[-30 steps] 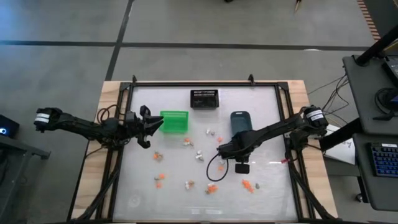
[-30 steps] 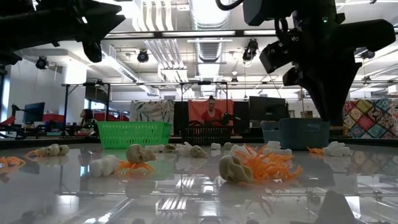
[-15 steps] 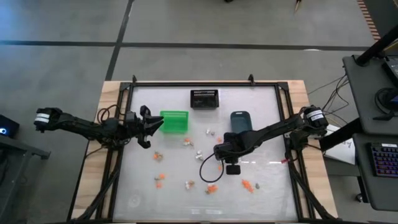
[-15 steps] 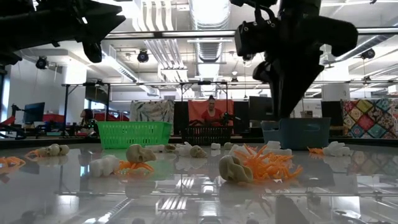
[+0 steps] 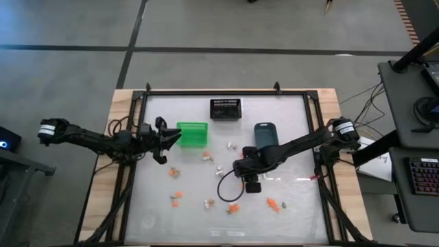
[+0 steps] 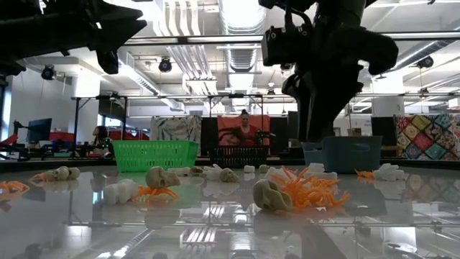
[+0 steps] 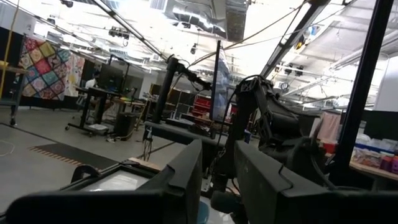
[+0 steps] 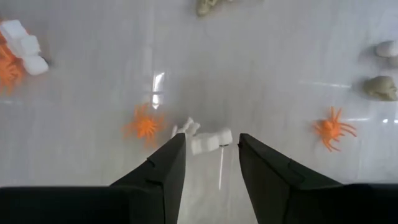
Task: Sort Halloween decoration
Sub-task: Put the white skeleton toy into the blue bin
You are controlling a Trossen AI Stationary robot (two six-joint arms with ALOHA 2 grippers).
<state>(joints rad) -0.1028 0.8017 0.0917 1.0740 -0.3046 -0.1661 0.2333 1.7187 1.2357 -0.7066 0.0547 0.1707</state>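
Left gripper [image 5: 162,130] sits at the tabletop's [image 5: 295,206] nine o'clock side, arm reaching in from the left edge, raised off the surface; its wrist view looks level into the room, fingers [image 7: 186,174] a narrow gap apart with nothing between them. Green bin [image 5: 192,133] lies just at three o'clock of that gripper. Black mesh bin [image 5: 225,108] stands at twelve o'clock near the far rail. The trinkets [image 5: 206,203] are scattered loose over the tabletop's middle and near half: a small cluster at six o'clock of the green bin, orange ones [image 5: 175,199] toward seven o'clock, white and grey bits [image 5: 219,170] near centre, another orange pair [image 5: 273,204] toward five o'clock. None can be seen inside a bin from above. The low view shows tan skulls [image 6: 162,177], orange spiders [image 6: 309,188] and white pieces [image 6: 121,190] resting on the glossy surface. Right gripper [image 5: 238,168] hangs over the centre, arm running in from three o'clock, pointing down at the surface. Its wrist view shows the fingers [image 8: 166,165] parted to a middling width, empty, with a white bone-shaped trinket [image 8: 204,138] lying on the tabletop in line with the gap and an orange spider [image 8: 145,125] just beside it; another spider [image 8: 333,129] and a tan skull [image 8: 380,88] lie well apart. Blue-grey bin [image 5: 265,133] stands at one o'clock of the right gripper, close by the arm. A person [image 6: 244,131] sits far behind the tabletop in the low view.
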